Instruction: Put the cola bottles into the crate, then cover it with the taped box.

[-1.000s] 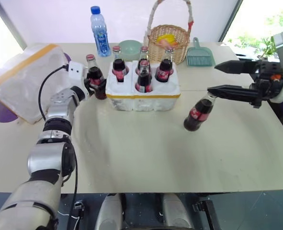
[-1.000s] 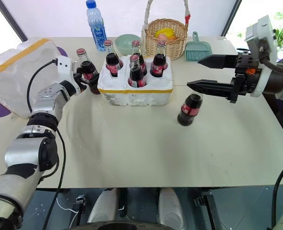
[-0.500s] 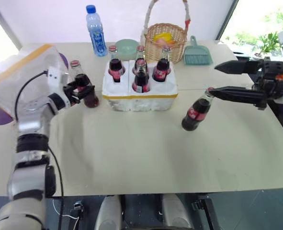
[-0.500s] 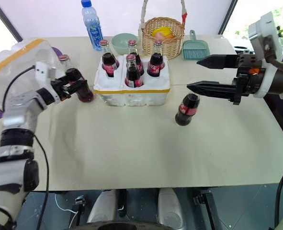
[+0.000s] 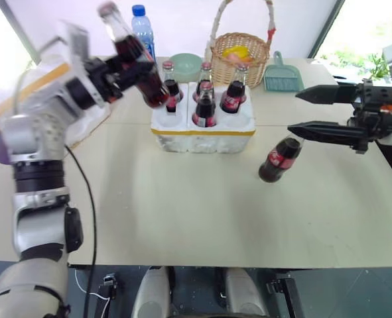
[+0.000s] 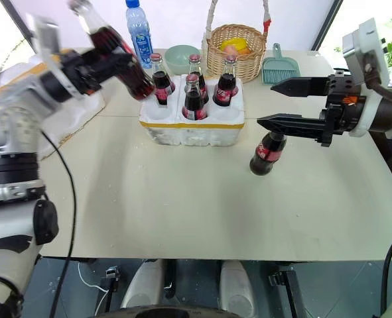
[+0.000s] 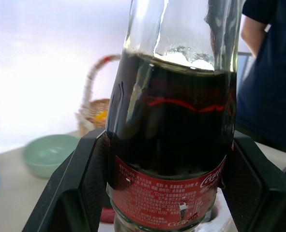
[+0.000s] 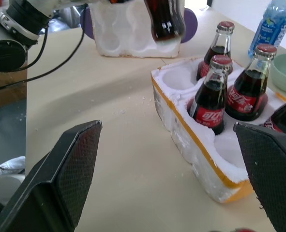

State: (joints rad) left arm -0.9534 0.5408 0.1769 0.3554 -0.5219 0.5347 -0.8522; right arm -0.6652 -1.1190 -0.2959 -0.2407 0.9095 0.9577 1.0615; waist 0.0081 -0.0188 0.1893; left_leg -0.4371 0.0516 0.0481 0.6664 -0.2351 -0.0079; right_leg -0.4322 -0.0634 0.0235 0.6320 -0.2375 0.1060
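Six cola bottles in all. Four stand in the crate (image 5: 202, 129), a low white foam block with a yellow tape band in the middle of the bench (image 5: 202, 212): three along its far row and one in the near middle hole. The near left and near right holes are empty, which the right wrist view shows plainly. The fifth bottle (image 6: 116, 56) is up in the air, tilted, clamped round its body by the left gripper (image 6: 106, 63) just left of the crate; the left wrist view shows both black fingers (image 7: 80, 193) pressed against its red label. The sixth bottle (image 5: 280, 159) stands leaning on the bench to the right of the crate, under the right gripper (image 5: 308, 111), whose fingers are spread wide and grasp nothing.

The taped box (image 6: 73, 112) sits at the far left. Along the far edge are one blue-capped water bottle (image 5: 141, 30), one green bowl (image 5: 184, 66), one wicker basket (image 5: 241, 56) with something yellow inside, and one green dustpan (image 5: 279, 76). The left wrist view also catches a person in dark clothing (image 7: 268, 77) beyond the bench.
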